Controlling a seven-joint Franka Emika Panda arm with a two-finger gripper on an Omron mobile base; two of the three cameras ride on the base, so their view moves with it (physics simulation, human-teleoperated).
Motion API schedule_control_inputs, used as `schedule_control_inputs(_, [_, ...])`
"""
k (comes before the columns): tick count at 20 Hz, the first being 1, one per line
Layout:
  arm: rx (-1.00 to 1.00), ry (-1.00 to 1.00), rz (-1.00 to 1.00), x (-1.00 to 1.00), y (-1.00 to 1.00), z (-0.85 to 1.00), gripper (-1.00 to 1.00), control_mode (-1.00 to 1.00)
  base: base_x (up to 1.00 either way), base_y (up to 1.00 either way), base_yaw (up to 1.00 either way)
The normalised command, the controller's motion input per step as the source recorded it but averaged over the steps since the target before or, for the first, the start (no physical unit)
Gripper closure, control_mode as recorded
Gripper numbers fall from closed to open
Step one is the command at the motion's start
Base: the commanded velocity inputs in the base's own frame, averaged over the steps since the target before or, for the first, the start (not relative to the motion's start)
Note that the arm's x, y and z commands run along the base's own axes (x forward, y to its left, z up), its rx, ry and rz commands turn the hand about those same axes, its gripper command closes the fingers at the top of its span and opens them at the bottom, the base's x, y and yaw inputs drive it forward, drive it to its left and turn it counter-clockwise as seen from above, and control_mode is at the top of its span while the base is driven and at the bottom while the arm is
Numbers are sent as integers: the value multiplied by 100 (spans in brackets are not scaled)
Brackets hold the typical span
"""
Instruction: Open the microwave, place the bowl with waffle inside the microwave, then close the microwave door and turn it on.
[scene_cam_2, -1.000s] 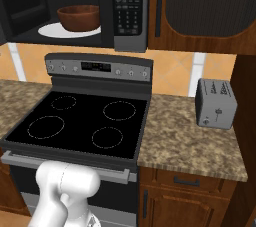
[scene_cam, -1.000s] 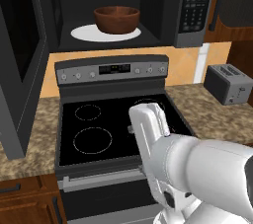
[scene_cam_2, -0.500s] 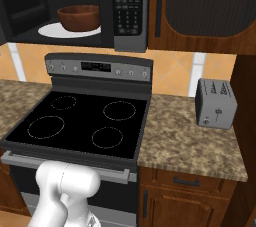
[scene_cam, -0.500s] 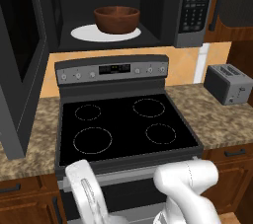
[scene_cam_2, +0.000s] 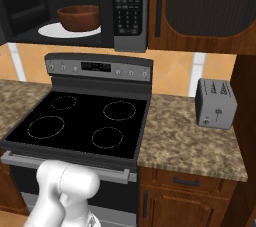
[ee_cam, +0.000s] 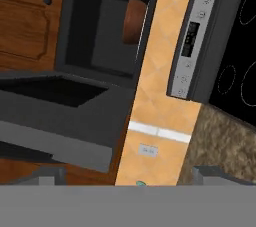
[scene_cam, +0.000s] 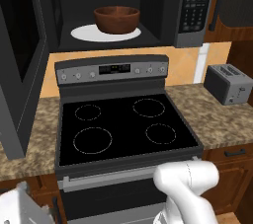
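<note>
The microwave [scene_cam: 157, 6] hangs above the stove with its inside exposed. The microwave door [scene_cam: 20, 65] is swung wide open to the left. A reddish-brown bowl [scene_cam: 116, 19] stands on the white turntable [scene_cam: 84, 33] inside; it also shows as the bowl [scene_cam_2: 78, 17] and the bowl [ee_cam: 133, 21]. The waffle is hidden inside the bowl. My gripper [ee_cam: 130, 178] is open and holds nothing, its tips far apart. It is low and left of the stove, looking up at the door [ee_cam: 60, 116], well apart from it.
A black stove [scene_cam: 123, 124] with a grey control panel sits below the microwave. A grey toaster [scene_cam: 228, 84] stands on the speckled counter [scene_cam_2: 190, 141] to the right. The open door juts out over the left counter. Wooden cabinets [scene_cam_2: 180, 191] lie below.
My arm has swung from over the stove's front down to the lower left, past the oven front. The bowl and the door have not moved.
</note>
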Motion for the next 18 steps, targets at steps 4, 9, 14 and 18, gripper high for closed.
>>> schedule_control_inputs(4, [0, -8, -9, 46, 78, -16, -100, -100, 0, 0, 0])
schedule_control_inputs(9, [3, -16, -4, 48, 81, -39, -100, -100, 0, 0, 0])
schedule_control_inputs(14, [16, -14, 0, 56, 61, -17, -100, -100, 0, 0, 0])
schedule_control_inputs(18, [32, -12, -2, 69, 41, -8, -100, -100, 0, 0, 0])
